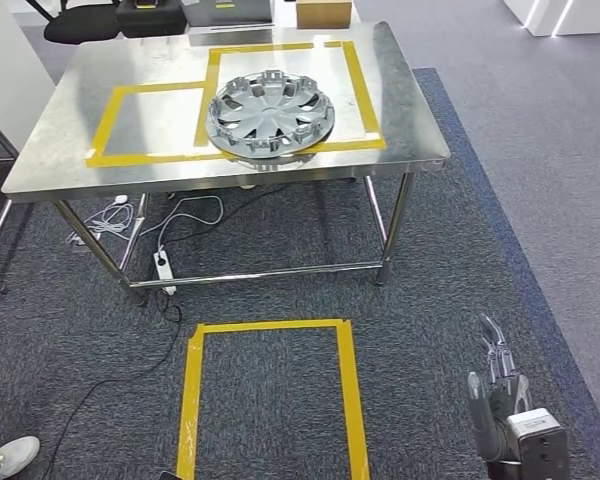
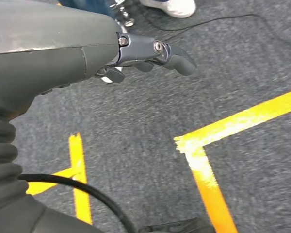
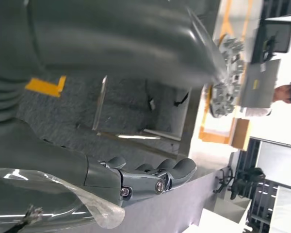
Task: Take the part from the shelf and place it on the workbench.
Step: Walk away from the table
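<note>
A silver wheel cover [image 1: 271, 112] lies flat on the steel workbench [image 1: 70, 130], inside a yellow-taped rectangle and overlapping its near tape line. The right wrist view also catches the wheel cover [image 3: 227, 73] on the bench. My right hand [image 1: 501, 395] hangs low at the lower right over the carpet, fingers loosely extended and holding nothing. My left hand [image 2: 147, 53] hangs above the carpet, fingers slightly curled with nothing in them.
A yellow-taped square [image 1: 270, 400] marks the carpet in front of the bench. Cables and a power strip [image 1: 163, 266] lie under the bench. A person's white shoe [image 1: 14, 455] is at the lower left. Office chairs and boxes stand behind the bench.
</note>
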`<move>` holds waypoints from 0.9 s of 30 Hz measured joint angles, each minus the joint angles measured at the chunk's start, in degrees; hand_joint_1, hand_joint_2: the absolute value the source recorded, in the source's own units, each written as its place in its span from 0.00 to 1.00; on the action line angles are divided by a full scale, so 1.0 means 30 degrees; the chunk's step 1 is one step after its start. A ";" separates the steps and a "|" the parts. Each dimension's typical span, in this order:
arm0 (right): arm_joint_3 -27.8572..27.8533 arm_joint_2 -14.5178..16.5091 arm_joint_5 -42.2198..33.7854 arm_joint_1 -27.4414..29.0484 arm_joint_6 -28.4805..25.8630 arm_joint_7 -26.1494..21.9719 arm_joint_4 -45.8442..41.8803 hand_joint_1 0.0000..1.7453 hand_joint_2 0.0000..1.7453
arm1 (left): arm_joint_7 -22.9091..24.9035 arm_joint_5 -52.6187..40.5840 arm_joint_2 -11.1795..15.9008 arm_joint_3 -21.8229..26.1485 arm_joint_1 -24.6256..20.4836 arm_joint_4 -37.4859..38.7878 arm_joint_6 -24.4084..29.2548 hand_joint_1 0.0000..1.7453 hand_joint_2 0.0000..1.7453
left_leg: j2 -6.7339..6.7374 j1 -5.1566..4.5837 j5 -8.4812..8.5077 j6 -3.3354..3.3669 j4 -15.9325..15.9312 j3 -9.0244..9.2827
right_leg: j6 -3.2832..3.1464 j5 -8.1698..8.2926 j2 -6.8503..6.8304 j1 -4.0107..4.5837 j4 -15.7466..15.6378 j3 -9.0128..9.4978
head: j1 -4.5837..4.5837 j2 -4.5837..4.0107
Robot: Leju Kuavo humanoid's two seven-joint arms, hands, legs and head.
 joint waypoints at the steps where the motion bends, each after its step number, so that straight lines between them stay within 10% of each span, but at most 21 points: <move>1: 0.0026 0.0000 0.0213 -0.0002 -0.0113 0.0040 0.0040 0.00 1.00 | 0.0106 -0.0022 0.0000 0.0009 0.0003 0.0000 0.0024 0.00 1.00 | -0.0002 0.0070 -0.0102 -0.0095 0.0471 0.0000 | 0.0004 0.0046 0.0013 -0.0002 0.0047 -0.0030 | 0.0000 0.0000; 5: 0.0159 0.0000 0.0686 -0.0025 -0.0381 0.0140 0.0117 0.00 1.00 | 0.0197 -0.0151 -0.0009 0.0007 0.0006 0.0000 0.0193 0.00 1.00 | -0.0051 0.0372 0.1924 -0.0386 -0.3505 0.2376 | 0.0138 -0.0006 0.0096 0.0004 0.0445 -0.0179 | -0.0022 0.0000; 7: 0.0182 0.0002 0.0642 -0.0040 -0.0492 0.0219 0.0131 0.00 1.00 | 0.0211 -0.0177 -0.0031 0.0007 -0.0008 0.0000 0.0283 0.00 1.00 | -0.0099 0.0391 0.2021 -0.0222 -0.4693 0.2855 | 0.0254 -0.0075 0.0115 0.0106 0.0708 -0.0473 | -0.0051 0.0000; 25: 0.0357 0.0022 0.0363 0.0145 -0.0898 0.0417 0.0146 0.00 1.00 | 0.0423 -0.0224 -0.0038 0.0009 0.0012 0.0000 0.0572 0.00 1.00 | -0.0100 0.0130 0.2083 0.0354 -0.4645 0.2542 | 0.0697 0.0190 0.0125 -0.0043 0.0780 -0.0827 | -0.0075 0.0000; 27: 0.0362 0.0024 0.0323 0.0193 -0.1002 0.0432 0.0146 0.00 0.50 | 0.0263 -0.0104 -0.0038 0.0020 0.0013 0.0000 0.0572 0.00 1.00 | -0.0101 0.0131 0.2105 0.0362 -0.4646 0.2533 | 0.0700 0.0207 0.0124 -0.0042 0.0782 -0.0833 | -0.0076 0.0000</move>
